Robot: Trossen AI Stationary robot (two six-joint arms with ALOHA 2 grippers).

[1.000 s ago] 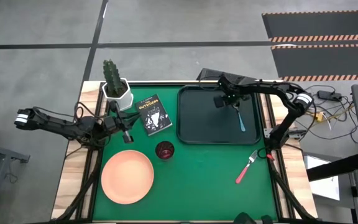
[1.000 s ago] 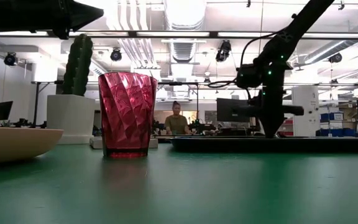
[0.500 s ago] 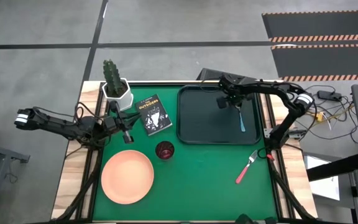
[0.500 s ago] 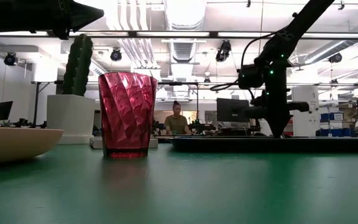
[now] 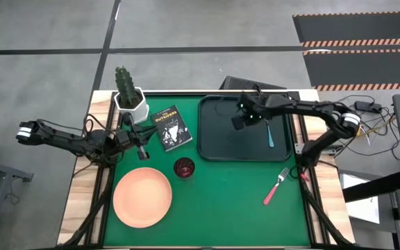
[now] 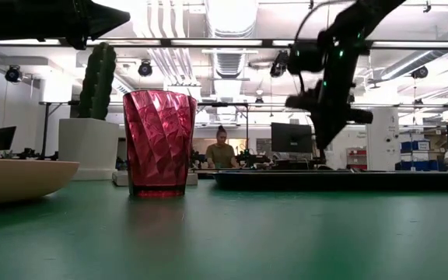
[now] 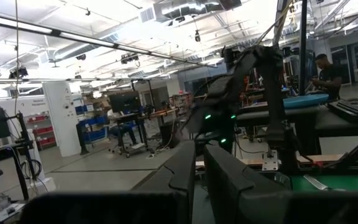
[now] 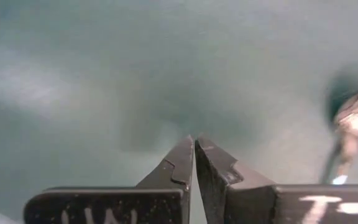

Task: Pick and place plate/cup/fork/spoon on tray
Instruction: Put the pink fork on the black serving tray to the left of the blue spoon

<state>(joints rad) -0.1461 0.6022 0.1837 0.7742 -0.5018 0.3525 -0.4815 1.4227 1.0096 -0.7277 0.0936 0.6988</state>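
Observation:
The dark tray (image 5: 221,139) lies at the table's far right. The blue-handled spoon (image 5: 269,132) lies on the tray near its right side; its metal bowl shows in the right wrist view (image 8: 356,121). My right gripper (image 5: 240,119) (image 8: 194,140) hangs shut and empty above the tray's middle, left of the spoon. The pink-handled fork (image 5: 276,186) lies on the green table near the tray's near right corner. The red cup (image 5: 184,167) (image 6: 159,142) stands left of the tray, and the peach plate (image 5: 142,197) lies near the table's near left. My left gripper (image 5: 143,149) (image 7: 199,152) waits shut at the left.
A cactus in a white pot (image 5: 128,94) stands at the far left corner, and a small black book (image 5: 171,126) lies between it and the tray. Bare green table lies between the cup and the fork. A person sits in the room beyond the table (image 6: 221,148).
My right gripper has risen from the tray's surface beside the spoon, gone toward the table's left and tipped. The spoon stays lying on the tray.

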